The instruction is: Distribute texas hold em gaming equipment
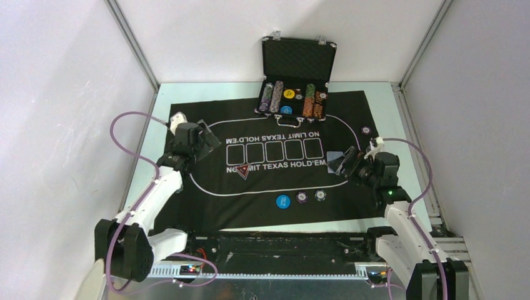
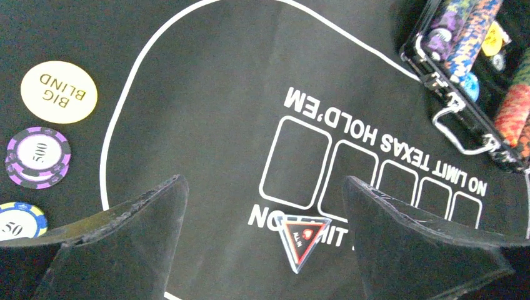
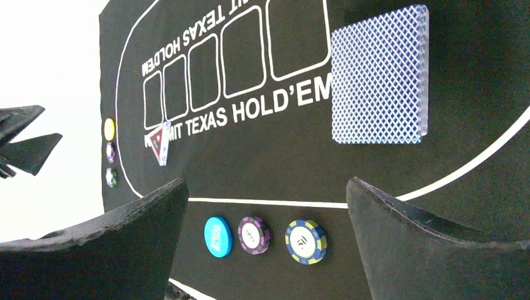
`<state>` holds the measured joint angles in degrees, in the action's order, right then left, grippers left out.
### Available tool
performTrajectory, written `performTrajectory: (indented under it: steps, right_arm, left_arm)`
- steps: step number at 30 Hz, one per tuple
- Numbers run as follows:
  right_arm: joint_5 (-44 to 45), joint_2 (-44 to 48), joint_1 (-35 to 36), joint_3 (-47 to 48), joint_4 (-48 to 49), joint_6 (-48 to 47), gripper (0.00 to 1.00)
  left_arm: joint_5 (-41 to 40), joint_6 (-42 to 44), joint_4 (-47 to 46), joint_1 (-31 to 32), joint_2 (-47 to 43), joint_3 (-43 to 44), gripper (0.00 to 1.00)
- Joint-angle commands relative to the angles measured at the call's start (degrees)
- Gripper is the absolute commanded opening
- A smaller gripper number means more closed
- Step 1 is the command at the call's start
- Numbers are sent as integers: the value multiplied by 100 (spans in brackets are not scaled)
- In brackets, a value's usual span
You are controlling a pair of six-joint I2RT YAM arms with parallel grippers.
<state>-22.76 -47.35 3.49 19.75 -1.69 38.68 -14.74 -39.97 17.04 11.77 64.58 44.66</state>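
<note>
Blue button (image 1: 283, 201), purple chip (image 1: 302, 197), blue-yellow chip (image 1: 320, 195) in a row on near edge of felt mat (image 1: 206, 212). Midway, both sets of jaws spread wide, gripping nothing: left gripper (image 2: 265, 187) near yellow button (image 2: 59, 92), right gripper (image 3: 265, 187) just beside blue-backed card stack (image 3: 380, 75). Farthest: open black case (image 1: 299, 59), racked chips (image 1: 312, 103) inside.

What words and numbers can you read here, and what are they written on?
"NO LIMIT TEXAS HOLD'EM": printed twice on the black felt mat.
"BIG BLIND": on the yellow button.
"500": on the purple chip.
"50": on the blue-and-yellow chip.
Too blurred to read: the triangle marker and the blue button.
</note>
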Motion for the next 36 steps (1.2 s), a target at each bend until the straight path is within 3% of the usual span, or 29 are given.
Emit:
performTrajectory:
  steps: [1, 5, 11, 20, 28, 36]
  right_arm:
    - [55, -112, -28, 511, -53, 176, 100]
    - [229, -184, 173, 792, -167, 141, 100]
    - [1830, -433, 1210, 1638, -1169, -521, 100]
    - [3112, -1334, 2354, 2643, -2083, -1363, 100]
    - [3568, -1636, 2332, 2762, -2449, -1323, 100]
    - [3429, -1999, 1997, 2771, -2378, -1458, 100]
  left_arm:
    - [199, 353, -344, -52, -193, -131, 100]
    - [765, 380, -528, -265, -246, -298, 100]
    - [1263, 341, -842, -503, -268, -540, 100]
    - [1551, 338, -961, -593, -185, -634, 100]
    - [1661, 358, -961, -595, -141, -634, 100]
    - [1677, 379, -917, -602, -82, -607, 100]
